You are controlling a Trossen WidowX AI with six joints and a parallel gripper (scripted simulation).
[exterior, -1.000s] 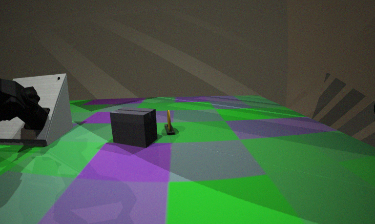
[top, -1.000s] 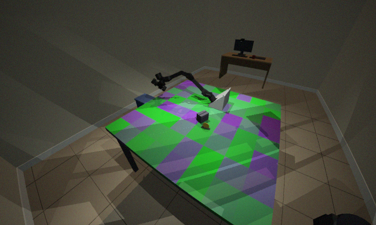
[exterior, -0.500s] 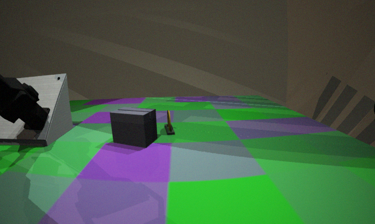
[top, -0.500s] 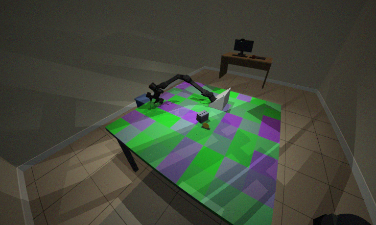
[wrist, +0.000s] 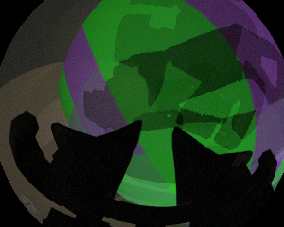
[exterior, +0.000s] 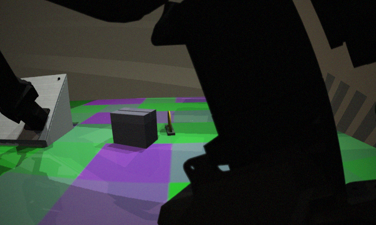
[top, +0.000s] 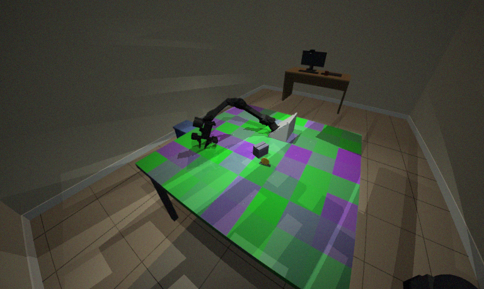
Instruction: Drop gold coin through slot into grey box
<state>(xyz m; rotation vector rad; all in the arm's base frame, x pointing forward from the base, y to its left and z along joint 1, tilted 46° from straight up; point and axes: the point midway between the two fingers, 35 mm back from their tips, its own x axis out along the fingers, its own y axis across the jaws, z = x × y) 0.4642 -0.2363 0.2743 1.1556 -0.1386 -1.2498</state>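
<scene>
The gold coin (top: 265, 161) (exterior: 169, 117) stands on edge in the small dark holder (exterior: 170, 133). The closed grey box (top: 261, 150) (exterior: 129, 129) stands beside it, with a narrow slot (exterior: 132, 111) in its lid. My gripper (top: 202, 147) (wrist: 157, 128) is partly open and empty, with a clear gap between its fingertips. It points down low over the table's left part in the top view, well left of the box and coin. The wrist view shows neither coin nor box. A large black part of the arm fills much of the exterior view, and the fingertips cannot be made out there.
The checkered table (top: 314, 179) carries a pale wedge-shaped stand (top: 285, 131) (exterior: 59, 120) at the arm's base. A blue box (top: 183, 128) is beyond the table's left edge. A wooden desk (top: 317, 80) with a monitor (top: 313, 58) stands farther back.
</scene>
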